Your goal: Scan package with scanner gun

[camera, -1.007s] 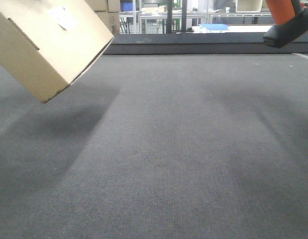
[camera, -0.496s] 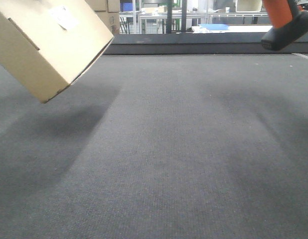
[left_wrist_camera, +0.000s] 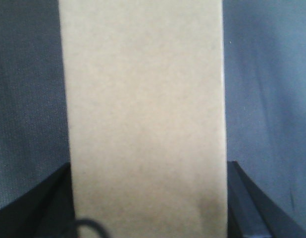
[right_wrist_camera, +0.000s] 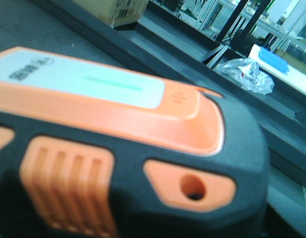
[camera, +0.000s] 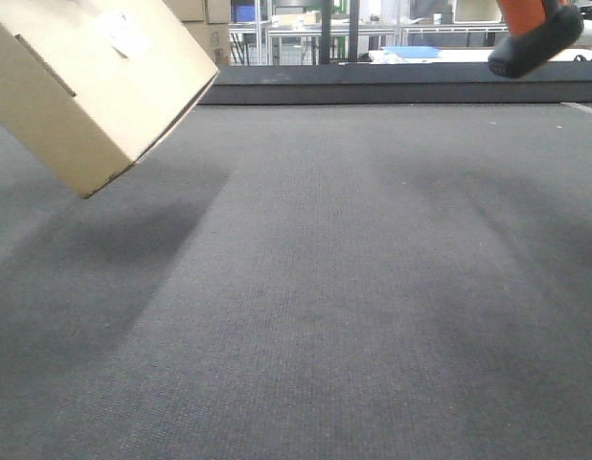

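while a plain brown face of the package fills the middle of the left wrist view, the left gripper clasps it, its dark fingers set wide against the two side edges. in the right wrist view the scanner gun sits so close that it fills the frame: black body, orange ribbed pads, and a pale panel with a green stripe. the right gripper itself does not show, so i cannot tell how it stands.

from the front, bare grey mat takes up the foreground. further back the package hangs tilted above it at the left, clear of the surface, with a small white label on its upper face and a soft shadow below. the scanner gun hangs at the top right, well apart from the box; only its orange shaft and black foot are in frame. behind runs a dark raised edge, then brown cartons and shelving.
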You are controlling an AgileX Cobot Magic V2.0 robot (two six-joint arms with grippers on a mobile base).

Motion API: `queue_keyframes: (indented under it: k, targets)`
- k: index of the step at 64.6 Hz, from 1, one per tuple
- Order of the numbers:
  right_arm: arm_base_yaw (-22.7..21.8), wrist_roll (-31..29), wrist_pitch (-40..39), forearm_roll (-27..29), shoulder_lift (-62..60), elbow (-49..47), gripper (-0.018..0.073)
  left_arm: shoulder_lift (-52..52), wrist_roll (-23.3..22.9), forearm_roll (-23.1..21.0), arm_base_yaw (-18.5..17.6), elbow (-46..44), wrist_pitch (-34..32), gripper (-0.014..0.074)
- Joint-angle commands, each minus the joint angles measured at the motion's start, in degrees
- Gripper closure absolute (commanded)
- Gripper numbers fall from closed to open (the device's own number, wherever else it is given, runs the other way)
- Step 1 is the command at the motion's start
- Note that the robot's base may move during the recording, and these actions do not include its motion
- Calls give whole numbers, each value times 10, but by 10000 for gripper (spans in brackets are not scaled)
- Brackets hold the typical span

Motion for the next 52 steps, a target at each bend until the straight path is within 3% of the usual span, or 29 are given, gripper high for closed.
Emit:
queue_keyframes:
  k: [1,39,52]
  targets:
    - [-4,-1,-34,6,3,-16,713,-7,5,-9,0,-5,-2,708]
    - [-17,-1,-30,6,10,-19,713,-7,5,-11,0,-5,-2,708]
    - [-17,-1,-33,6,14,-19,713,-7,5,-17,-23,-5,-2,708]
